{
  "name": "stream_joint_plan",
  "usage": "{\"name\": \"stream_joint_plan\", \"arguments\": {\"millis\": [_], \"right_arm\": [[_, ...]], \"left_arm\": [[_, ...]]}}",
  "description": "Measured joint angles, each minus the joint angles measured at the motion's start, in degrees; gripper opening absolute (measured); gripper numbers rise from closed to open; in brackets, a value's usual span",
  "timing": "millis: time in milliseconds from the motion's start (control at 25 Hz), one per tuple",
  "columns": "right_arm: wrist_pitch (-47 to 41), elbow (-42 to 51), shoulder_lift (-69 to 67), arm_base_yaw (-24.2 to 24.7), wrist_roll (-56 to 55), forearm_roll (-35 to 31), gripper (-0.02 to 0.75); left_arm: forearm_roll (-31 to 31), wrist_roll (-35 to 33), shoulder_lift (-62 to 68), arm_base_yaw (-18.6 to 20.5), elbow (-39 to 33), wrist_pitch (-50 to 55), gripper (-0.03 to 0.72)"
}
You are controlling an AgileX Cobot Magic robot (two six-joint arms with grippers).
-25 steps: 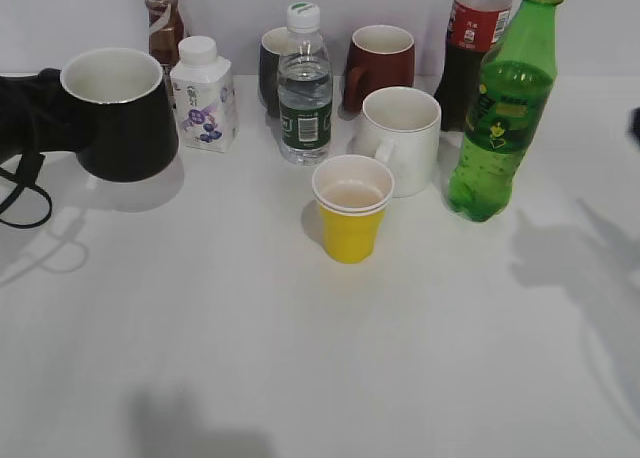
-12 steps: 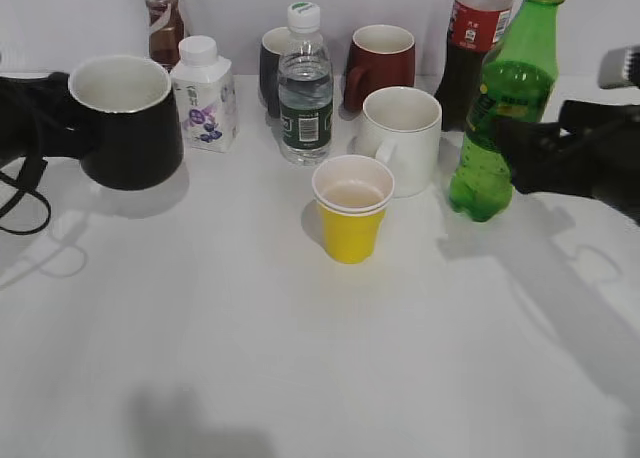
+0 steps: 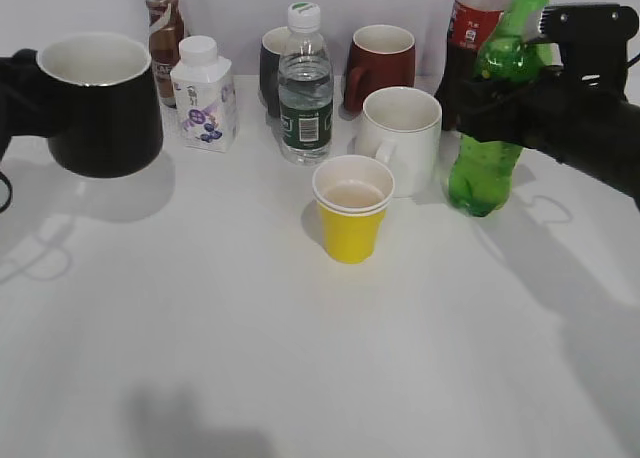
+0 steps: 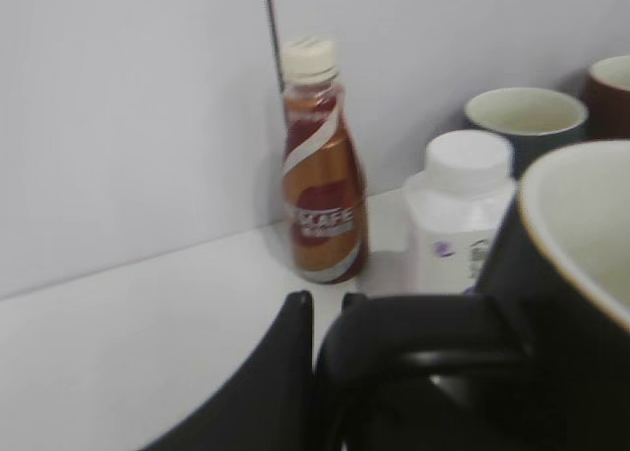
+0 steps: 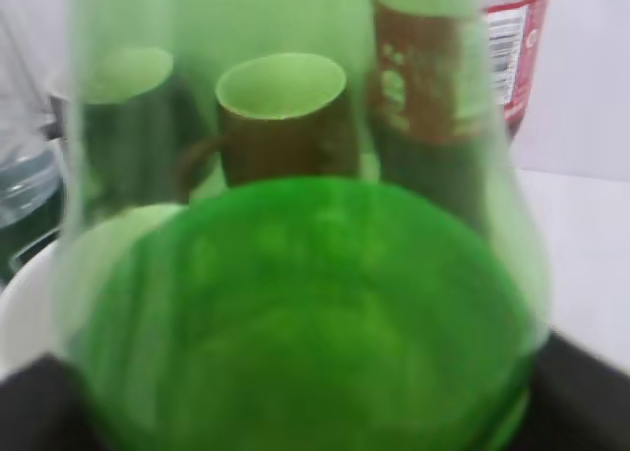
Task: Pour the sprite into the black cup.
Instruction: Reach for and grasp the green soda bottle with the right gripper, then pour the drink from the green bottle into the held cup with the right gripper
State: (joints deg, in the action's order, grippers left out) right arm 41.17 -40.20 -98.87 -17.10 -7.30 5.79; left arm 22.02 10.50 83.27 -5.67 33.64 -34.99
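Glossy black cup (image 3: 100,103), translucent green sprite (image 3: 488,173), right end effector (image 3: 497,103) clasping

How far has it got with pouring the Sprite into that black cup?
Early days. Done: the left fingers hold the black cup by its handle, raised off the table. In hand: the right gripper is around the Sprite bottle, which stands upright with its green cap on. Left: bringing bottle and cup together, pouring.
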Motion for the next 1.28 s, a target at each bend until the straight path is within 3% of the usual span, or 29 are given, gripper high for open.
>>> {"name": "stream_joint_plan", "arguments": {"millis": [120,280,600,1000,1280], "right_arm": [[-4.99,0.12,3.13,-0.22,-0.05,5.32,0.436],[-12.39,-0.9,10.02,-1.8,2.27,12.82,0.436],[-38.62,-13.3,16.36,-12.3,16.5,22.62,0.436],[-52.33,-17.6,16.36,-24.16,21.67,42.36,0.436],[-54.97,-17.85,16.36,-24.87,21.75,51.86,0.436]], "left_arm": [[1.45,0.85,-3.07,-2.38,-0.04,3.31,0.055],[2.28,1.14,-5.86,-9.42,-0.04,9.24,0.055],[2.72,1.2,-6.72,-22.88,3.76,20.65,0.055],[2.84,1.26,-6.77,-27.84,8.41,26.7,0.055],[2.9,1.26,-6.77,-29.95,8.55,28.58,0.054]]}}
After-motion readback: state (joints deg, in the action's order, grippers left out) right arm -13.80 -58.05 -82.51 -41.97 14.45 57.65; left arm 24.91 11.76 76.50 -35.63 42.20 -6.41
